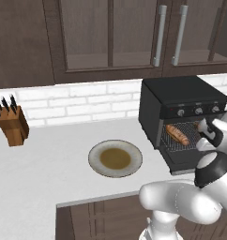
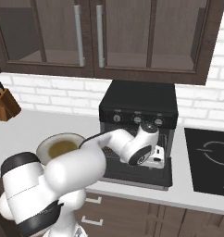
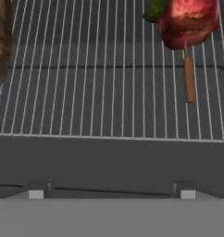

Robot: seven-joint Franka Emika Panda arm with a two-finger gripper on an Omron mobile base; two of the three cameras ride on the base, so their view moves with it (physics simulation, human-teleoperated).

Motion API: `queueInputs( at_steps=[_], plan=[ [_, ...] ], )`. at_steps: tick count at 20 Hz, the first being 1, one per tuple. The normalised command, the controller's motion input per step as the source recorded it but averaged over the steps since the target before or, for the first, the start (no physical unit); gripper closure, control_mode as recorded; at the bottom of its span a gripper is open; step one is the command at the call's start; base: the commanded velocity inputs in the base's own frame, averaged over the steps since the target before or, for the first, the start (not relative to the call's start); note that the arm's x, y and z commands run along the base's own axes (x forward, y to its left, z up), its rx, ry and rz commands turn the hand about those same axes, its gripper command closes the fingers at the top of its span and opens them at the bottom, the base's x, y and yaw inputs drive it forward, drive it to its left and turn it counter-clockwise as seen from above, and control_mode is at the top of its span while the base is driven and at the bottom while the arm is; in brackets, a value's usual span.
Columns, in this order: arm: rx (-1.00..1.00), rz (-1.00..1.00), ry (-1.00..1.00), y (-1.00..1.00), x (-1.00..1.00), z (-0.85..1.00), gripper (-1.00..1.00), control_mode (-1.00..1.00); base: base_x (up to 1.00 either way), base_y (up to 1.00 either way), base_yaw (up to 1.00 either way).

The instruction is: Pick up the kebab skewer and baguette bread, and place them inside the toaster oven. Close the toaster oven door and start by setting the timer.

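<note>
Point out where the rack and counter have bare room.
On the wire rack, a wide bare stretch lies between the baguette bread and the kebab skewer. The counter is open between knife block and plate. The toaster oven mouth is crowded by the arm.

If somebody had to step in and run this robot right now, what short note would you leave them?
Gripper: at the open toaster oven, holding nothing, fingers apart.
Baguette bread: on the wire rack, left side.
Kebab skewer: on the same rack, right side.
Plate: on the counter.
Done: both foods are inside.
Left: back the arm out, lift the toaster oven door shut, turn the timer knob.
</note>
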Motion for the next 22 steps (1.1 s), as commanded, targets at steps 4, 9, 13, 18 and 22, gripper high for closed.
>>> queueInputs(
  at_steps=[4,9,13,18,22],
  plan=[
    [0.0,-0.08,0.1,-0.11,-0.01,-0.17,-1.0,-1.0,0.0,0.0,0.0],
    [-0.02,-0.09,0.0,0.0,0.04,-0.12,-1.0,-1.0,0.0,0.0,0.0],
    [0.0,-0.08,0.01,0.0,0.29,-0.11,-1.0,-1.0,0.0,0.0,0.0],
    [-0.04,-0.09,0.0,0.12,0.16,-0.22,-1.0,-1.0,0.0,0.0,0.0],
    [-0.06,-0.08,0.0,0.01,0.25,-0.32,-1.0,-1.0,0.0,0.0,0.0]
  ],
)
